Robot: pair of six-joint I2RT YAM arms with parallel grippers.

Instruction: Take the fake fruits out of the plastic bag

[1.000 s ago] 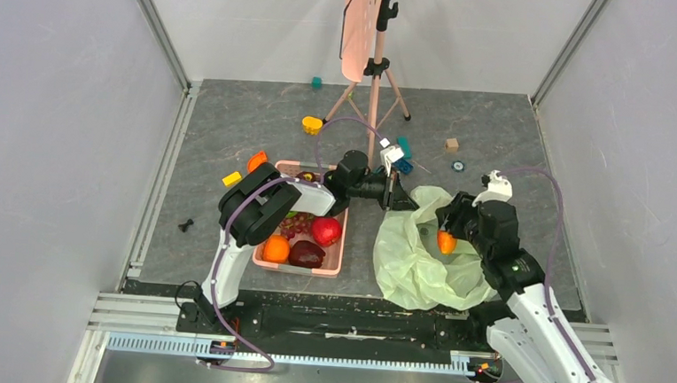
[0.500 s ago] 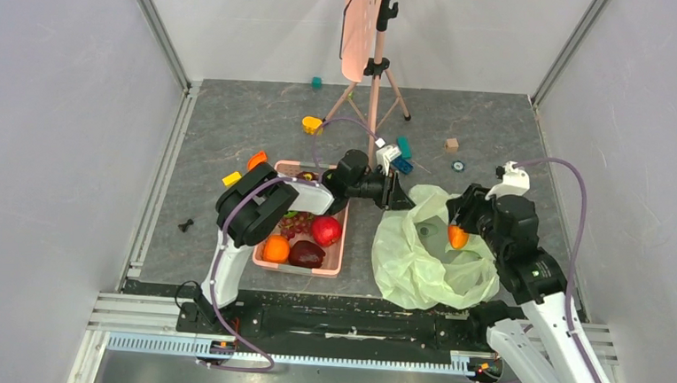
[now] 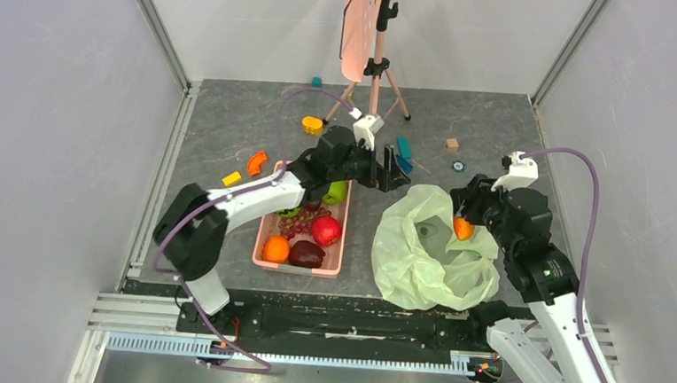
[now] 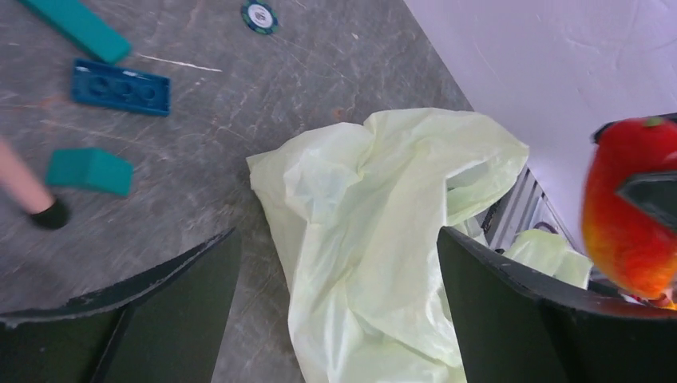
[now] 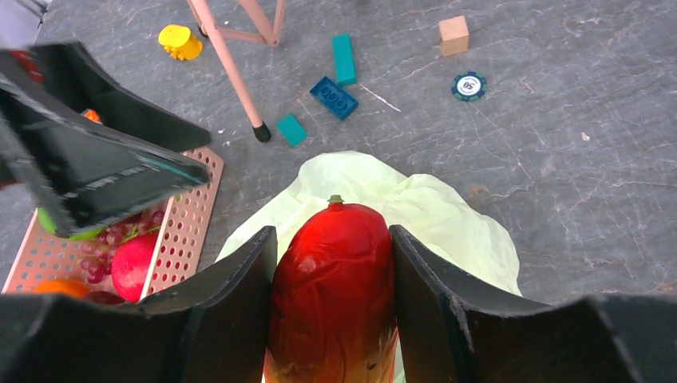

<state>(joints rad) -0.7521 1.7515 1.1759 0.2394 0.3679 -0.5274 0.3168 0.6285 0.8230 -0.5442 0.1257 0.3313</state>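
One orange-red oblong fruit (image 5: 331, 303) clamped in the right gripper (image 5: 331, 239) just above the pale-green plastic bag (image 3: 420, 259); reads as nearly done, with red apple (image 3: 325, 231), green apple (image 3: 336, 191) and orange (image 3: 275, 248) in the pink basket (image 3: 343, 249), though can't see inside the bag. Left gripper (image 4: 335, 263) wide and empty by the bag's far rim. Room to move between bag and basket, but right wall (image 3: 640, 130) and the table's (image 3: 232, 132) near edge close to the bag.

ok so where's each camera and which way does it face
Top external: above and behind the bases, looking down on table, plastic bag, basket; both arms show.
Left wrist: on its arm, looks through the open left gripper at the bag.
Right wrist: on its arm, looks down past the right gripper, shut on the orange-red fruit, over the bag.
Shared: both wrists see fruit and bag.
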